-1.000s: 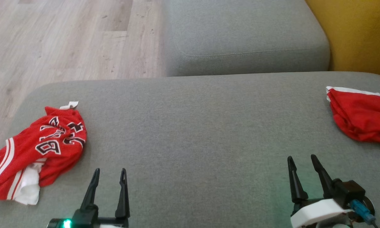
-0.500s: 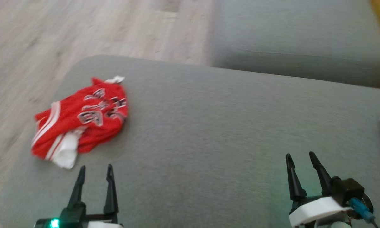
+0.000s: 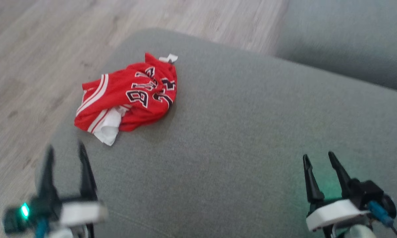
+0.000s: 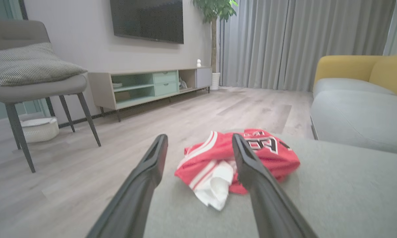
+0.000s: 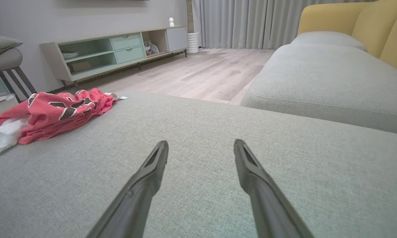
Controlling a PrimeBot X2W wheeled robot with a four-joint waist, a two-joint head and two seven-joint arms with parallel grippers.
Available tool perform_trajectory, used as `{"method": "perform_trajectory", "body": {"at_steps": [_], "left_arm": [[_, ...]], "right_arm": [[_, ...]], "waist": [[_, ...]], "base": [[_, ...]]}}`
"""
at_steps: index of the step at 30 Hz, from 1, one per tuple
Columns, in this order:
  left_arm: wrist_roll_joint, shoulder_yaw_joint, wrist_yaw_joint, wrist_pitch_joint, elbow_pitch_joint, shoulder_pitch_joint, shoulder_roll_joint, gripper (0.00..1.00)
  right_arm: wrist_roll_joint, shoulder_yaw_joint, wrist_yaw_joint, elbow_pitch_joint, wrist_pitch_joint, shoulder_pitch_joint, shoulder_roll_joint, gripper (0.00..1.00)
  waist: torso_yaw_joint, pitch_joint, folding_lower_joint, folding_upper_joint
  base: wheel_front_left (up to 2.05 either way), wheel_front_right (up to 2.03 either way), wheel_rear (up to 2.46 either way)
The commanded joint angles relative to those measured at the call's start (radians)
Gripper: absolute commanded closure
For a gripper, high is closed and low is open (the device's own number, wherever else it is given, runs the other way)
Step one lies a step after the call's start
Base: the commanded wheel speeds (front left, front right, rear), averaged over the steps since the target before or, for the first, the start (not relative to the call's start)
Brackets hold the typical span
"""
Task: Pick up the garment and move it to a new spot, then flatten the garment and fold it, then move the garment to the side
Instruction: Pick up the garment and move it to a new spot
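Garment [image 3: 129, 96] lies crumpled on a broad grey cushion [image 3: 238, 148], the biggest thing before me, filling the centre and right of the head view. Pale wood floor [image 3: 36, 66] runs along the left and top left, and a second grey cushion [image 3: 347, 39] sits in the upper right corner.

In the left wrist view, grey curtains [image 4: 284, 39] hang at the upper right and a yellow sofa back [image 4: 360, 69] stands at the right edge. A dark screen [image 4: 147, 19] is on the wall at the top, with a low cabinet [image 4: 145, 86] under it. A grey chair [image 4: 33, 89] carrying a checked pillow [image 4: 29, 66] stands at the upper left.

The garment is in the upper left of the head view, near the cushion's rounded corner, with its black white-edged lettering facing up. A white striped panel spills toward the lower left.

The left claw [image 3: 65, 147] shows blurred at the lower left, below the garment and apart from it, its fingers parted and holding nothing. The right claw [image 3: 318, 155] is at the lower right over bare cushion, well apart from the garment, also parted and empty.

A small white tag [image 3: 170, 58] sticks out at the garment's top edge.
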Motion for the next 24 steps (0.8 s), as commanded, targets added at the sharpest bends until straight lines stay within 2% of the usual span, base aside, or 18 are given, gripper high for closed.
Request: {"method": "perform_trajectory", "body": {"at_steps": [1, 4, 7, 11, 15, 20, 22, 23, 24], "left_arm": [[0.004, 0.041, -0.005, -0.005, -0.045, -0.098, 0.012, 0.00], [0.007, 0.064, -0.024, -0.005, -0.022, -0.215, 0.034, 0.00], [0.012, 0.073, -0.028, 0.004, 0.143, -0.345, 0.069, 0.00], [0.001, 0.080, -0.035, 0.162, 0.383, -0.568, 0.122, 0.00], [-0.036, 0.081, -0.090, 0.331, 0.612, -0.752, 0.166, 0.00], [-0.070, 0.096, -0.118, 0.410, 0.835, -0.873, 0.209, 0.00], [-0.078, 0.096, -0.131, 0.394, 0.889, -0.895, 0.221, 0.00], [-0.078, 0.097, -0.129, 0.366, 0.906, -0.902, 0.229, 0.18], [-0.074, 0.094, -0.128, 0.335, 0.917, -0.908, 0.234, 0.65]], "right_arm": [[-0.011, 0.020, -0.001, -0.038, -0.011, -0.059, -0.020, 0.00], [-0.029, 0.025, -0.001, -0.052, -0.011, -0.097, -0.068, 0.00], [-0.040, 0.028, -0.001, -0.071, -0.011, -0.136, -0.125, 0.00], [-0.042, 0.026, -0.001, -0.097, -0.011, -0.175, -0.196, 0.00], [-0.042, 0.035, -0.001, -0.124, -0.011, -0.211, -0.254, 0.00], [-0.042, 0.059, -0.001, -0.138, -0.011, -0.246, -0.291, 0.00], [-0.042, 0.064, -0.001, -0.140, -0.011, -0.256, -0.299, 0.00], [-0.042, 0.067, -0.001, -0.140, -0.011, -0.261, -0.301, 0.00], [-0.043, 0.066, -0.001, -0.139, -0.011, -0.264, -0.301, 0.00]], "waist": [[-0.008, 0.062, 0.0000, 0.0000], [-0.031, 0.150, 0.0000, 0.0000], [-0.055, 0.237, 0.0000, 0.0000], [-0.076, 0.342, 0.0000, 0.0000], [-0.094, 0.420, 0.0000, 0.0000], [-0.124, 0.476, 0.0000, 0.0000], [-0.132, 0.491, 0.0000, 0.0000], [-0.137, 0.495, 0.0000, 0.0000], [-0.139, 0.496, 0.0000, 0.0000]], "base": [[0.00, 0.00, 0.00], [0.00, 0.00, 0.00], [0.00, 0.00, 0.00], [0.00, 0.00, 0.00], [0.00, 0.00, 0.00], [0.00, 0.00, 0.00], [0.00, 0.00, 0.00], [0.00, 0.00, 0.00], [0.00, 0.00, 0.00]]}}
